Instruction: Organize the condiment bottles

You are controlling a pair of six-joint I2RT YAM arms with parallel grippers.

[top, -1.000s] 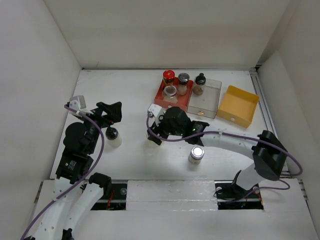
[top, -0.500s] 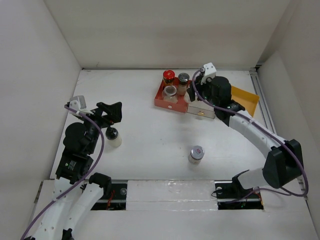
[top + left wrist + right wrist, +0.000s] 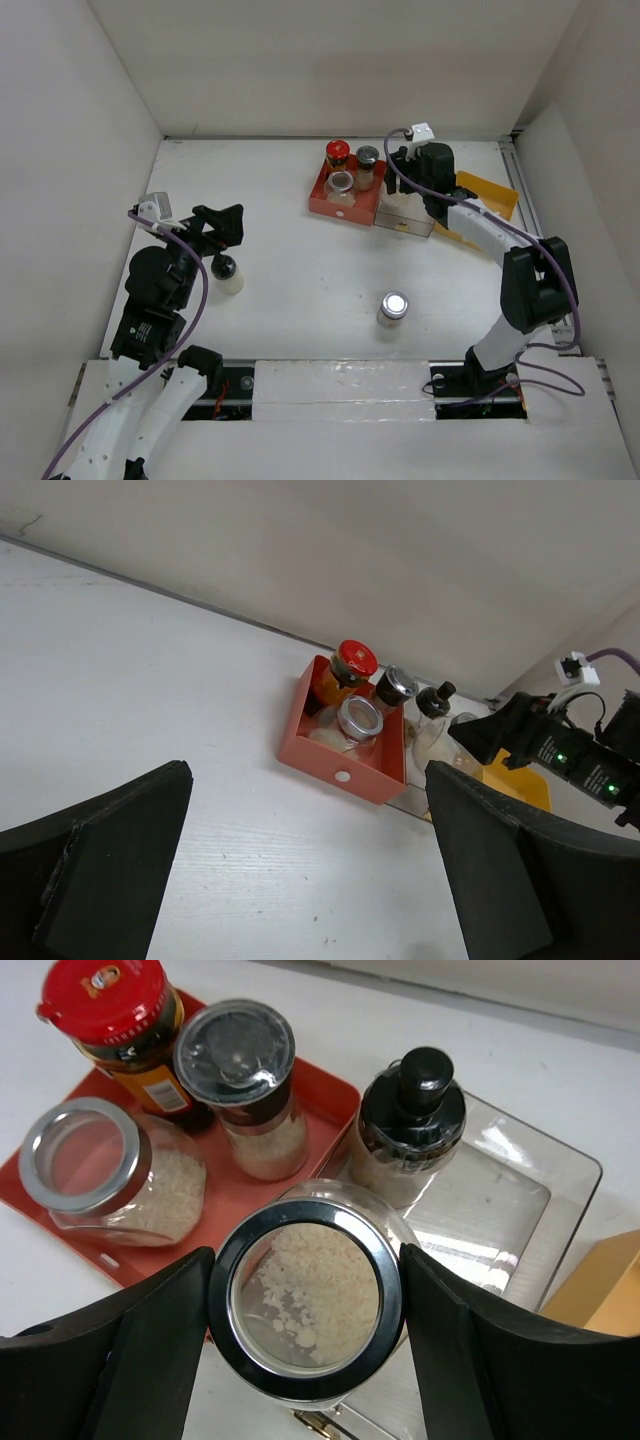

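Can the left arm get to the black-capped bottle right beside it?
Probably yes: the left gripper is open and empty, and the black-capped bottle stands alone close by, nothing between them.

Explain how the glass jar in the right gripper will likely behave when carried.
The glass jar looks rigid, with a smooth round wall, so it might slip or twist in the right gripper. It holds pale flakes, so it is probably light. Being glass, it could crack if dropped on the clear tray.
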